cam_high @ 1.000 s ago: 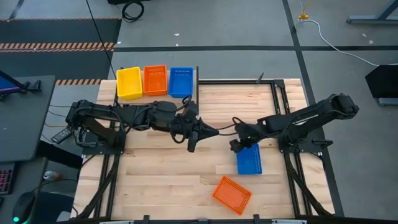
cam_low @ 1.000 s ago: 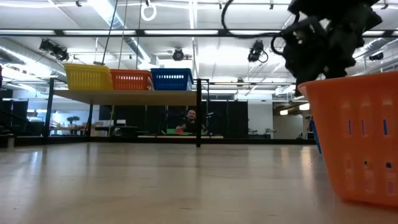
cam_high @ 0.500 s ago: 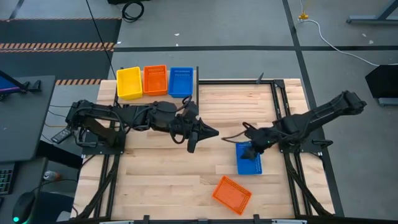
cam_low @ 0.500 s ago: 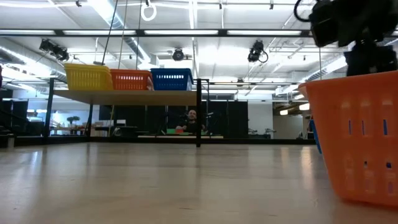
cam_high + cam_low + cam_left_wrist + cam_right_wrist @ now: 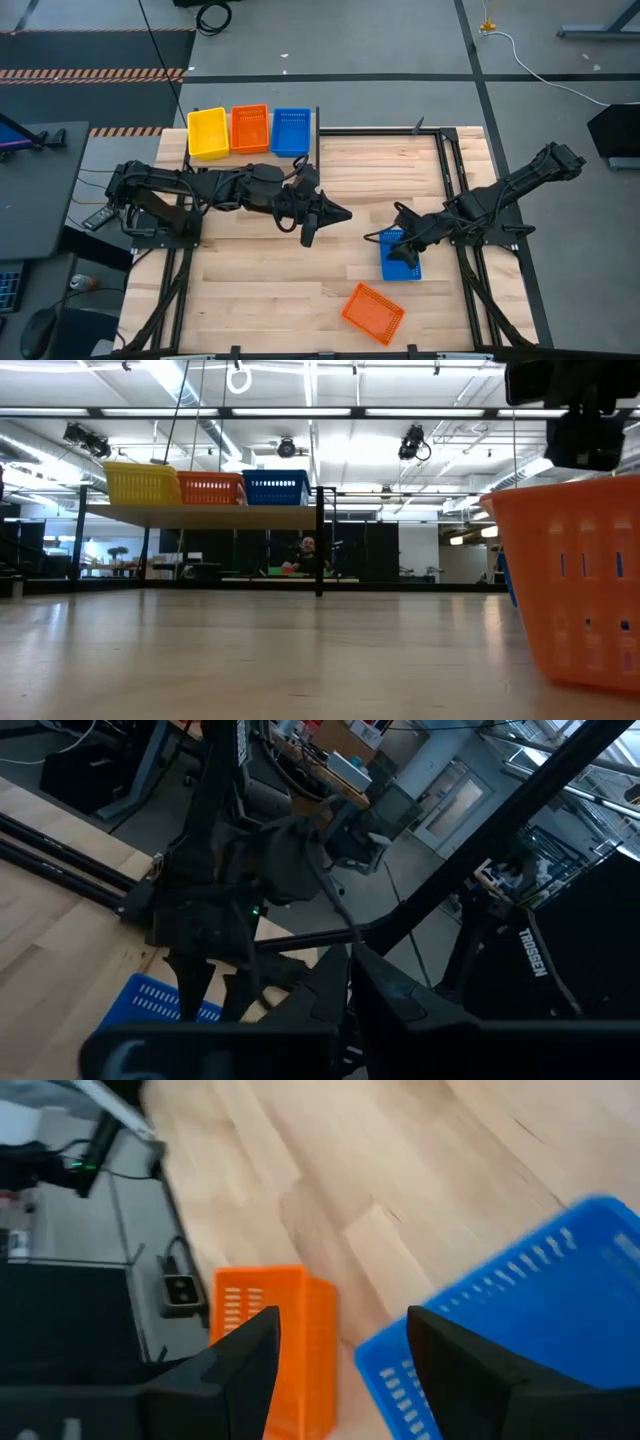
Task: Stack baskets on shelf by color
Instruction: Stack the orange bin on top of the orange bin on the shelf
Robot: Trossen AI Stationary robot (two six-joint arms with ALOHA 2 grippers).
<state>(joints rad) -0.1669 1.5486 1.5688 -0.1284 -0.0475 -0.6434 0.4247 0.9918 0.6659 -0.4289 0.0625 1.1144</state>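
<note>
Now the right gripper [image 5: 401,243], fingers spread, hovers over the blue basket [image 5: 402,262]; it should pinch one wall squarely.

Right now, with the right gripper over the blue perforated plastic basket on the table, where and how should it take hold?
Grip the blue perforated plastic basket by one thin wall near its rim, coming from above. It lies flat and open side up on the wooden tabletop, so one finger can probably go inside and one outside. The right gripper is open above it; the orange mesh basket lies apart.

dark jointed arms [image 5: 220,187], black cables (white lettering)
</note>
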